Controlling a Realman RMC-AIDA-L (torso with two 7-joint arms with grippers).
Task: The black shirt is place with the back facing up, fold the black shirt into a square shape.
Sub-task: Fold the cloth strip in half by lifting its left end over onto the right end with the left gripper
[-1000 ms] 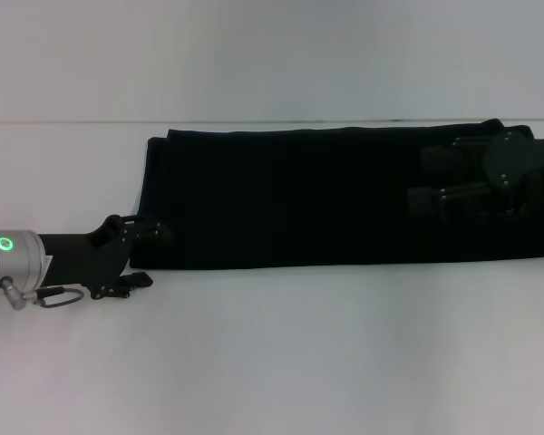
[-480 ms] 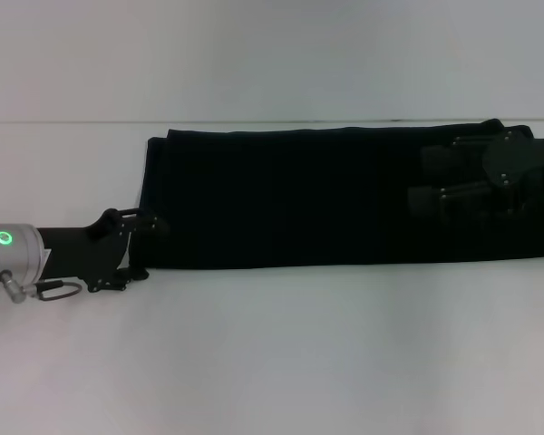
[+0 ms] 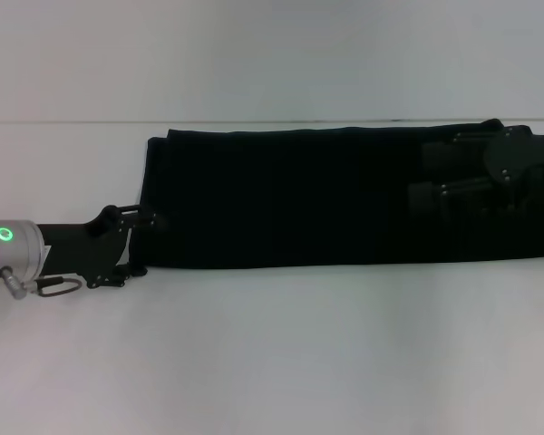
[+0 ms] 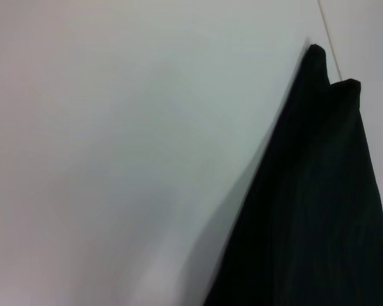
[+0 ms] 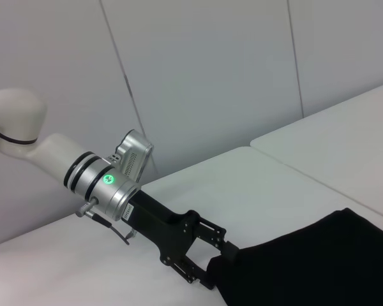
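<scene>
The black shirt lies on the white table as a long flat band that runs off the picture's right side. My left gripper is at the band's left end near its front corner. It is open, with one finger over the cloth edge and the other at the front corner. In the right wrist view the left gripper straddles that corner of the shirt. My right gripper hangs open over the band's right part. The left wrist view shows the shirt's edge.
A seam line crosses the table just behind the shirt. Bare white table surface lies in front of the band and to its left. A pale panelled wall stands behind the table.
My left gripper has shifted a little away from me along the shirt's left end, still open. The right gripper has barely moved. The shirt lies the same.
</scene>
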